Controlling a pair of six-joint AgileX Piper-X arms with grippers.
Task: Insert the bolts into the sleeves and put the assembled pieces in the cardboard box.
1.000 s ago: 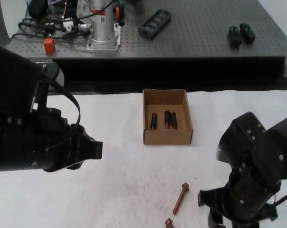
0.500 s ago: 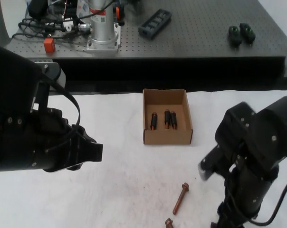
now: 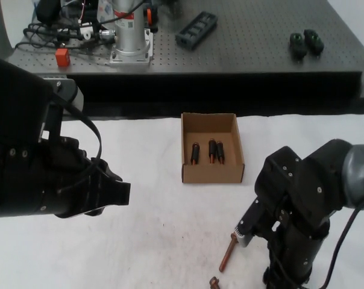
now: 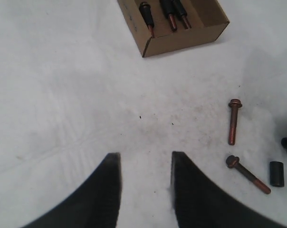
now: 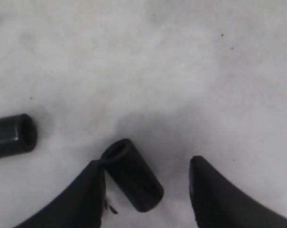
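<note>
A small cardboard box (image 3: 197, 174) holds three assembled bolt-and-sleeve pieces (image 3: 210, 151); the same box (image 4: 181, 38) appears in the left wrist view. Two copper bolts (image 4: 234, 121) (image 4: 248, 174) and a black sleeve (image 4: 276, 173) lie loose on the white cloth. One bolt (image 3: 228, 251) lies beside the arm at the right in the high view. My right gripper (image 5: 146, 173) is open, low over the cloth, with a black sleeve (image 5: 132, 175) lying between its fingers, against one of them. A second sleeve (image 5: 13, 135) lies off to one side. My left gripper (image 4: 144, 166) hovers open above bare cloth.
A grey perforated bench (image 3: 230, 42) with a metal post (image 3: 131, 33), cables, an orange block (image 3: 62, 57) and black parts (image 3: 197, 29) stands behind the cloth. A dark gap separates it from the white cloth (image 3: 152, 211).
The arm at the right has swung leftward and down toward the loose bolts near the front edge. The arm at the left has kept still.
</note>
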